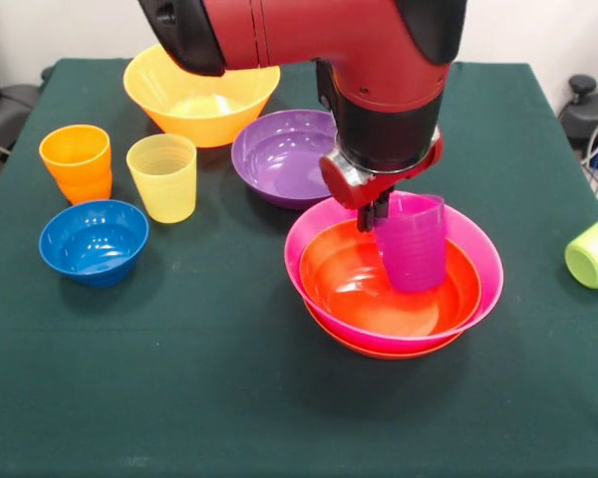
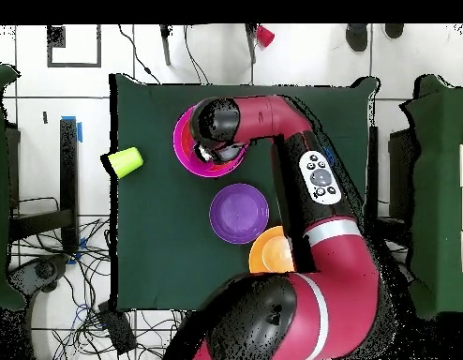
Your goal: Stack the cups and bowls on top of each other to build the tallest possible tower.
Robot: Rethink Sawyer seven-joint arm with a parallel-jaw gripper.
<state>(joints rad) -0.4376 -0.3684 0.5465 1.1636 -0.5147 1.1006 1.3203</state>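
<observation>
Now the fingers point(image 1: 374, 211) pinch the purple cup's point(image 1: 415, 244) rim, setting it in the red-orange bowl point(image 1: 379, 289). Next, let go and lift away.

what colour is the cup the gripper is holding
Purple cup, held by the gripper; clearest in the front view.

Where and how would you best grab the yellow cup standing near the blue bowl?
Grip the yellow cup by its rim, coming straight down from above. It stands upright with its mouth open, so one of the jaws can go inside the wall and one outside; the orange cup crowds its side.
</observation>
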